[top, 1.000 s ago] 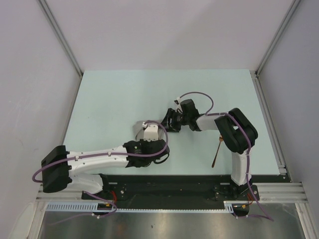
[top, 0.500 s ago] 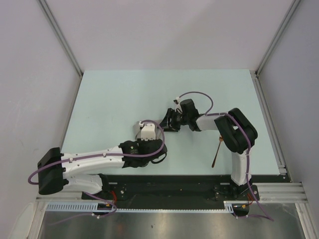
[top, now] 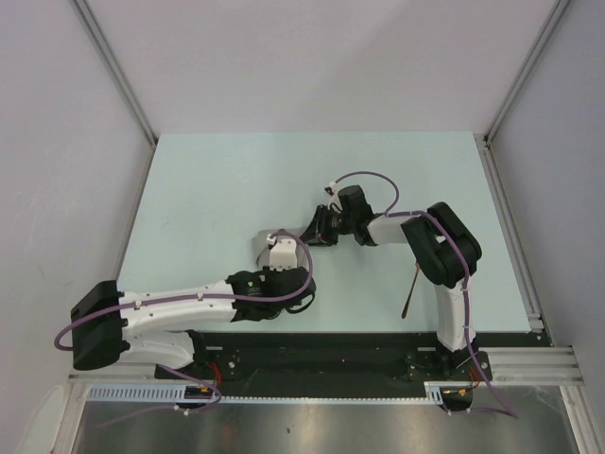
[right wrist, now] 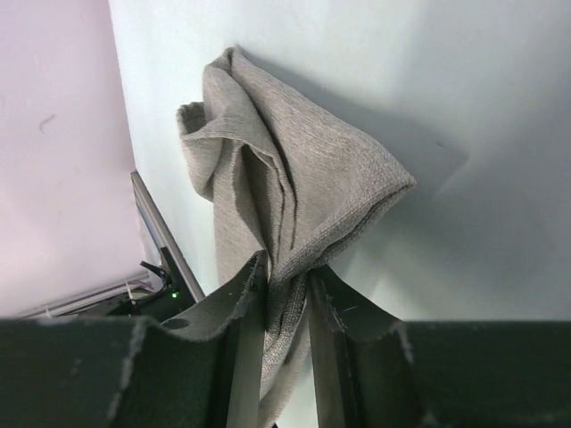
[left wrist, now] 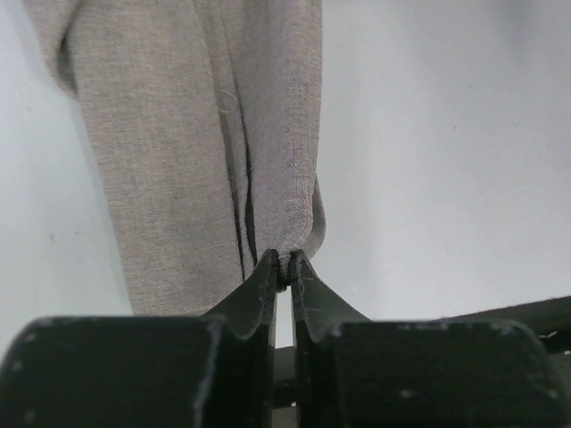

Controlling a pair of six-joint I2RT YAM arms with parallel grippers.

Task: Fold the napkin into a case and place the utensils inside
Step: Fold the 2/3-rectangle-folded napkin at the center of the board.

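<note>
Folding is in hand: the left gripper (left wrist: 285, 267) and the right gripper (right wrist: 287, 278) both pinch the bunched soft grey-beige cloth napkin (left wrist: 178, 152), which next probably needs spreading flat.

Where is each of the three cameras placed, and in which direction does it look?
Top external: fixed above and behind the robot, looking down on the table; the left arm and right arm show whole, bases at the bottom.
Left wrist: on the left arm, looking along the left gripper, shut on the napkin.
Right wrist: on the right arm, looking along the right gripper, shut on the napkin too.
Shared: both wrist views show the same napkin.
</note>
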